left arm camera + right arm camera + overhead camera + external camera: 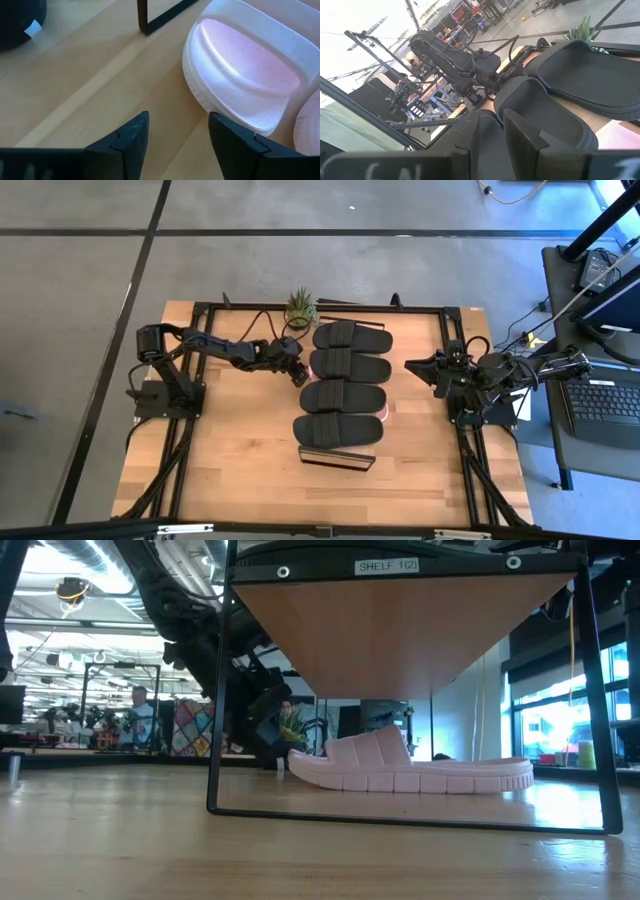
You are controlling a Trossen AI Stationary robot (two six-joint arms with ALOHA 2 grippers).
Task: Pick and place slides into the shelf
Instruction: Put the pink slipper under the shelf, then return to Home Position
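Slides: four black ones (340, 380) lie atop the shelf (337, 459); a pink one (245, 75) lies beneath. Left tool (177, 135), fingers apart at the shelf's 9 o'clock, approaches the pink slide; next comes closing on its rim. Right tool (415, 367) waits at 3 o'clock, fingers seemingly apart.

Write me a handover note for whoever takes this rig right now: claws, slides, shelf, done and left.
Left claw: open, empty, low at the shelf's left side, just short of a pink slide.
Right claw: waiting at the shelf's right side; finger state unclear.
Shelf: four black slides lie in a row on top.
Pink slide on the tabletop under the shelf; part of a second shows beside it.
Done: four black slides placed.
Left: likely the pink ones.
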